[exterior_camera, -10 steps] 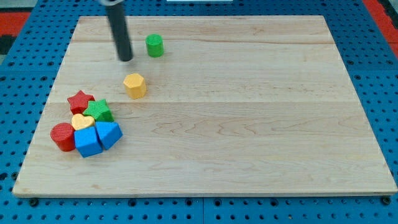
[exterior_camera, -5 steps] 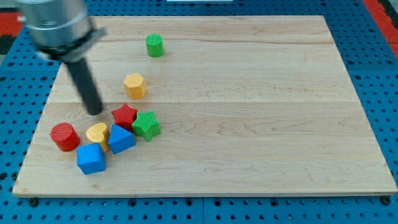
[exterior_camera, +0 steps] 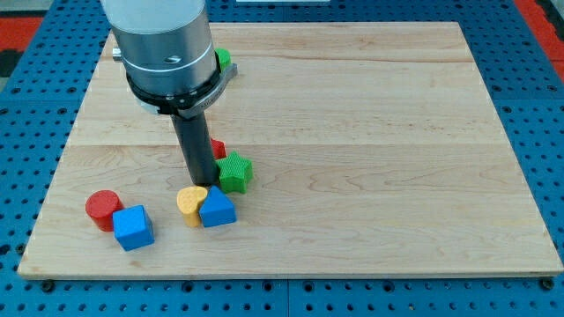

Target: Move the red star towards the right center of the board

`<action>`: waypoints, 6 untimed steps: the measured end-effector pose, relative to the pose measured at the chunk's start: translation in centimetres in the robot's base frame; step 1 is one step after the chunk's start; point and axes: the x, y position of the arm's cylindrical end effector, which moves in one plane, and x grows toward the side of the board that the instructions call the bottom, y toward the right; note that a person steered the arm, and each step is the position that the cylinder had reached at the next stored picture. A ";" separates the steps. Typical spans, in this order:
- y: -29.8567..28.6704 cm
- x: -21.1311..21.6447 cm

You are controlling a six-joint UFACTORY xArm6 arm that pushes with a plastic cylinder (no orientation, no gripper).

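The red star (exterior_camera: 218, 149) is mostly hidden behind my rod; only a small red edge shows at the rod's right side. My tip (exterior_camera: 201, 180) rests on the board just below and left of it. The green star (exterior_camera: 234, 172) sits right beside the tip, on its right. A yellow heart (exterior_camera: 189, 204) and a blue block (exterior_camera: 217, 209) lie just below the tip, touching each other.
A red cylinder (exterior_camera: 104, 209) and a blue cube (exterior_camera: 133, 227) sit at the lower left. A green cylinder (exterior_camera: 224, 59) peeks out behind the arm's body at the top. The yellow hexagon seen before is hidden by the arm. The wooden board (exterior_camera: 379, 150) lies on a blue pegboard.
My tip moved right and down, pushing the red star and green star rightward. The yellow heart and blue block also shifted right. The arm's body now covers the yellow hexagon.
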 end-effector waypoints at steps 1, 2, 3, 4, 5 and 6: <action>0.0 -0.8; -3.7 -2.0; -6.9 -3.4; -6.8 -6.1; -4.0 -8.8; -2.7 -9.4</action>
